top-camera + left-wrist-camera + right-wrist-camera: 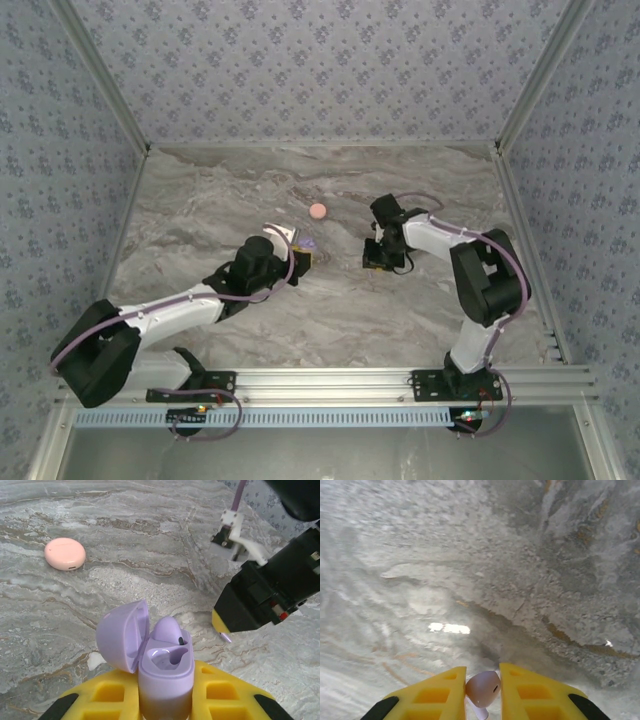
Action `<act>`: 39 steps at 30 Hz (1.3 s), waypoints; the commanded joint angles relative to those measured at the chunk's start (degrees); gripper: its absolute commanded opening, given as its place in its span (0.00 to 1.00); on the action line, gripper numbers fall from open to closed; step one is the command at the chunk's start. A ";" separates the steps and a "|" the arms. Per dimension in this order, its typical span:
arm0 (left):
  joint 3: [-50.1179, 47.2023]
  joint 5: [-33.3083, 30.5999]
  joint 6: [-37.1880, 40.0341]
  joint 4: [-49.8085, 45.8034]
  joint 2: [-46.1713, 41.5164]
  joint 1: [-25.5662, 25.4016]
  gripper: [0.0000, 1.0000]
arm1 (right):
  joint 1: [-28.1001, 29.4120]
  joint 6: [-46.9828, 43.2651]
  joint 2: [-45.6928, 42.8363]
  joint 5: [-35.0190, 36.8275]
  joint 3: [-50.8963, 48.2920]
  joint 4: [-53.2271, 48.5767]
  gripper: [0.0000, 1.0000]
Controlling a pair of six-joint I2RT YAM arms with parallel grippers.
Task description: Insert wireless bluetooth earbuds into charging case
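Observation:
The lilac charging case (165, 672) stands upright with its lid (121, 635) swung open to the left, and my left gripper (165, 692) is shut on its body. One pale lilac earbud (167, 630) sits in the case's far socket; the near socket (167, 659) is hollow. In the top view the case (308, 245) is at the table's middle. My right gripper (482, 674) is shut on a second earbud (482, 687), stem pointing down, close above the marble. From the left wrist that gripper (222, 630) hangs right of the case, with the earbud stem (226, 637) poking out below.
A salmon-pink round disc (65, 554) lies closed on the marble beyond the case, also seen at the table's centre back (318, 211). The right gripper (376, 256) is a short way right of the left gripper (303, 252). Patterned walls enclose the table on three sides.

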 commanded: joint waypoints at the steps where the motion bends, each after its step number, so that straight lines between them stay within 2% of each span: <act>1: 0.22 1.00 -0.81 3.67 0.68 -0.77 0.20 | -0.71 2.47 -4.80 -7.60 -1.73 6.07 0.22; 12: 0.16 1.87 -0.44 6.92 1.05 -1.74 0.20 | -0.95 6.55 -15.13 -16.62 -2.54 13.76 0.23; 19: -0.02 3.35 0.62 10.16 0.70 -2.41 0.20 | -0.33 7.73 -19.39 -19.78 -0.73 16.33 0.24; 39: 0.18 7.92 -1.50 19.10 0.09 -2.52 0.20 | 4.42 8.17 -22.66 -19.91 6.09 18.60 0.24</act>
